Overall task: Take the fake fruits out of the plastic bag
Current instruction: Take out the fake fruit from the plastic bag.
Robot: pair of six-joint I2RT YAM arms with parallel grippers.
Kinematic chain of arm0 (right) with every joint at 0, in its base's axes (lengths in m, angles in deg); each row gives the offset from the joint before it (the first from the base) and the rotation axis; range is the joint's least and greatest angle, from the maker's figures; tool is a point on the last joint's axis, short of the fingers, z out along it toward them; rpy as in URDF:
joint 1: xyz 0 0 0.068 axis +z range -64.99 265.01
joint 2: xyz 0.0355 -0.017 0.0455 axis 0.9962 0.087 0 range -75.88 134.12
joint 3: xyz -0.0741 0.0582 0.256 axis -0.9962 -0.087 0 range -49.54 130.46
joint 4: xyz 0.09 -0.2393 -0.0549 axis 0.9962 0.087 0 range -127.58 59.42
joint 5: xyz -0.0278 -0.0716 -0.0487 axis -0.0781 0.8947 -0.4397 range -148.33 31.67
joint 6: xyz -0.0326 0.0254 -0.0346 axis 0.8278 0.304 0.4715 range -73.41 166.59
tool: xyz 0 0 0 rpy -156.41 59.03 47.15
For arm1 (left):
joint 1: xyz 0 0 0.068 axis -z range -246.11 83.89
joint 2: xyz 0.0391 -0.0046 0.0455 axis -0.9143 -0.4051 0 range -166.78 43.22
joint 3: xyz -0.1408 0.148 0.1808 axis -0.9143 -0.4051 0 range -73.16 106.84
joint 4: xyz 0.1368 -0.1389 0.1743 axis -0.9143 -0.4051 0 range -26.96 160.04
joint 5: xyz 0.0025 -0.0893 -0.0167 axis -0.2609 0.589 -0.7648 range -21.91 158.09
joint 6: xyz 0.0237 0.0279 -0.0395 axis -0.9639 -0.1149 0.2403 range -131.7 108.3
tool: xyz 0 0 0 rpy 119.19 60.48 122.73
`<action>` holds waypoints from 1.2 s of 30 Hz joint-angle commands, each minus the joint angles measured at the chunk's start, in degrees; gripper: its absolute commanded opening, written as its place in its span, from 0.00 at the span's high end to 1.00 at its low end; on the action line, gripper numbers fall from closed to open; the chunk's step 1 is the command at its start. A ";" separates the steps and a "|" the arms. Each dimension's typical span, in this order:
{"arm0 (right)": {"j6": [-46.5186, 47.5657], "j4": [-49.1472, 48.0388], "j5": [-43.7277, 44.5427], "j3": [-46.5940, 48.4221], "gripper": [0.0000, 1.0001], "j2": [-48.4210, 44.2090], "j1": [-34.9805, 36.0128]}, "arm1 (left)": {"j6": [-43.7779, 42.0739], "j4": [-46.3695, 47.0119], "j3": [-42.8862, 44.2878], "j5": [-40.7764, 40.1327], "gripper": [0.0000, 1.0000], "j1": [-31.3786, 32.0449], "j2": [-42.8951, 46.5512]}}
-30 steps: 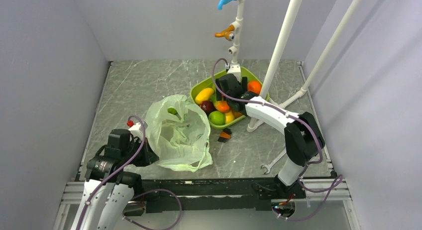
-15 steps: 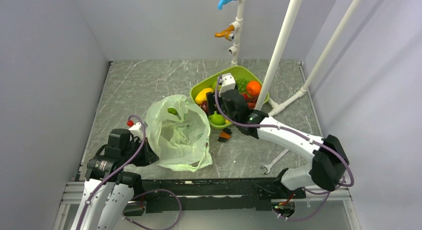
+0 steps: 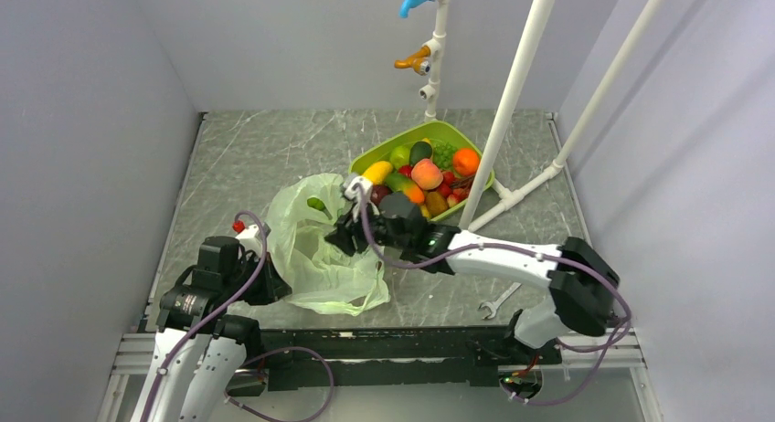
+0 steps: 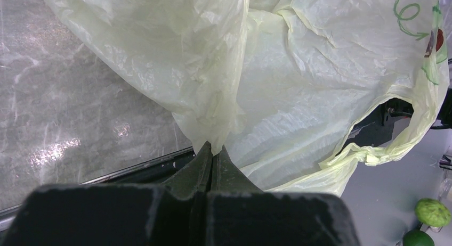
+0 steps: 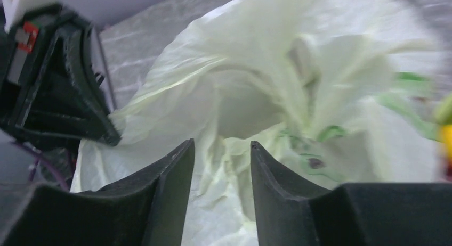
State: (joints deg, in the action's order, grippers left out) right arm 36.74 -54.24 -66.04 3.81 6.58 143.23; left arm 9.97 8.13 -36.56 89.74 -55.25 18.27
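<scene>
The left arm is kept low at the near-left corner of the plastic bag (image 3: 306, 235), and the left gripper (image 4: 213, 150) is clenched tight on a fold of the bag's film. Nothing has changed there since a second ago.

The right arm is stretched out nearly flat, with its wrist brought over the bag's right rim. The right gripper (image 5: 221, 145) is aimed into the open mouth. Its jaws are parted by a narrow gap and nothing is pinched between them; only bag is seen beyond.

The bag is thin, crinkly and see-through pale green, with green print and a loop handle flopped toward the near side. It's lying on a grey marbled table (image 3: 256, 152).

The fake fruits (image 3: 427, 174), all glossy plastic, are piled in a lime green tray (image 3: 413, 132) just behind and right of the bag. A small green blob (image 3: 315, 203) is seen at the bag's far rim; whether it's fruit or print can't be told.

A second ago the right gripper was over the tray with its jaws wider. It's since been swung across to the bag, and the fruit pile is uncovered.
</scene>
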 commanded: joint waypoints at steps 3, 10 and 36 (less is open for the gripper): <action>2.98 -3.26 -5.65 7.08 0.59 10.90 3.70 | -0.94 1.45 0.05 0.91 1.00 -0.41 0.51; 0.89 -13.45 9.85 9.00 0.56 22.15 5.41 | -1.13 1.53 0.02 1.12 1.00 -0.45 0.38; 3.50 -16.11 29.07 29.39 0.32 43.93 1.85 | -1.13 1.62 -0.08 1.25 1.00 -0.79 0.77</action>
State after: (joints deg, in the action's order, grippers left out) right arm 38.34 -68.30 -39.83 30.12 49.11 146.20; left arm 9.97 8.13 -36.58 89.79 -55.65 18.77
